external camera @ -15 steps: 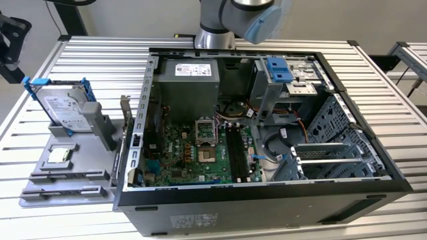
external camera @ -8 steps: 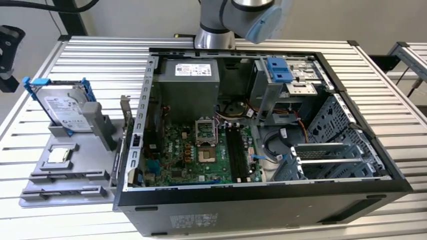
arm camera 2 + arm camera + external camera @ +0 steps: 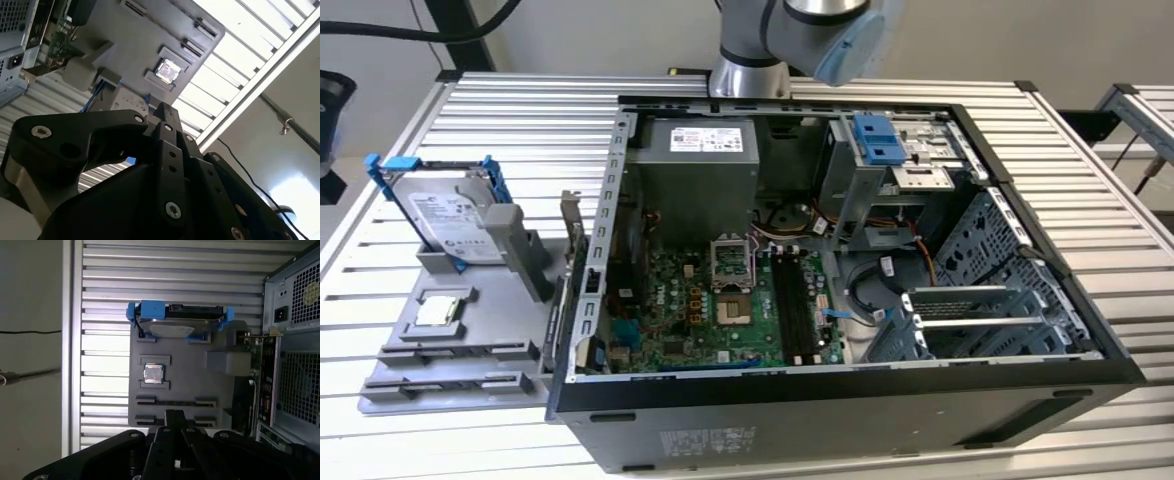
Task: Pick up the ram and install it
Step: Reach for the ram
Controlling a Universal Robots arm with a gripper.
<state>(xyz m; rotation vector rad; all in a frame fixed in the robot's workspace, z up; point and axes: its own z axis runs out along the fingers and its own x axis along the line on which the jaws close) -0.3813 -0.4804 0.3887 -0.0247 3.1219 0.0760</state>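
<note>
My gripper [image 3: 173,416] looks shut, its black fingers meeting at the tip with nothing seen between them; it also appears in the second wrist view [image 3: 167,114]. It hangs well above the grey parts fixture [image 3: 200,385], near its two long narrow slots [image 3: 175,403], which hold the ram. The ram is in view as thin sticks on edge. In the exterior view the arm [image 3: 814,35] stands behind the open computer case [image 3: 854,410]. Long dark memory slots [image 3: 794,300] run along the motherboard [image 3: 707,320]; I cannot tell whether a stick sits in them.
On the fixture [image 3: 480,330] a silver hard drive in a blue bracket [image 3: 447,205] stands upright, with a small square processor chip [image 3: 438,310] in front of it. The case sits on a ribbed metal table [image 3: 520,110]. A drive cage [image 3: 987,300] fills the case's right side in the exterior view.
</note>
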